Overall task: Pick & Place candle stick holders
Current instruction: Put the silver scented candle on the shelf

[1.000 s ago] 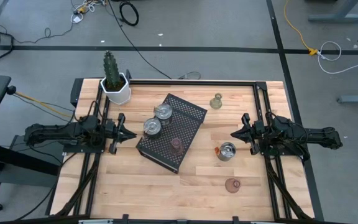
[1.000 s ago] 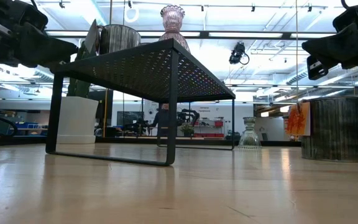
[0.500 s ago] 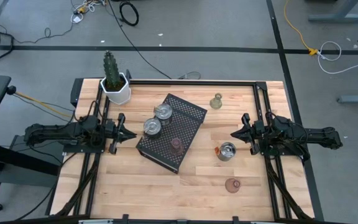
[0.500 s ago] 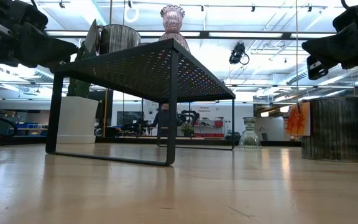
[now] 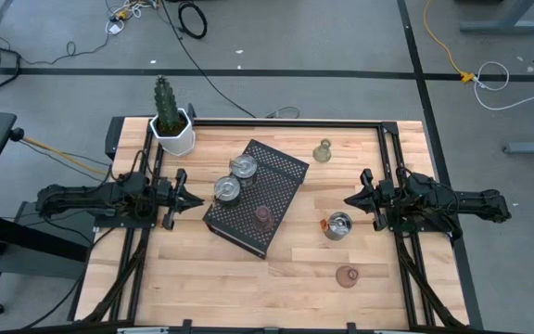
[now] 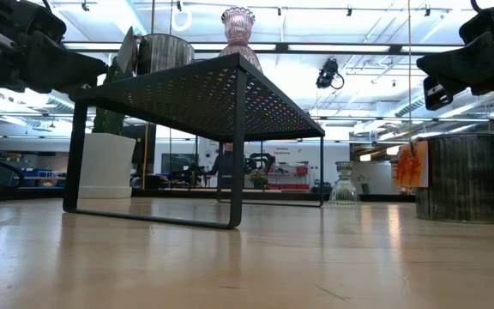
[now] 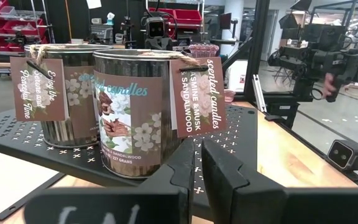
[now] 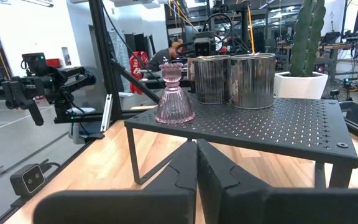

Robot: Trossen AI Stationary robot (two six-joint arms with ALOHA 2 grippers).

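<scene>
Wooden table point(image 5: 276, 269) (grey lab floor around); left end effector point(image 5: 193, 199), right end effector point(image 5: 352, 199) pinched closed, empty.

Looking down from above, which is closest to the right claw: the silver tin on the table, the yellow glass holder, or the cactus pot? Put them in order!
From the right claw, which is shut:
1. Silver tin, on the bare wood just beside it.
2. Yellow glass holder, toward the table's far edge.
3. Cactus pot, at the far corner on the left arm's side.
</scene>
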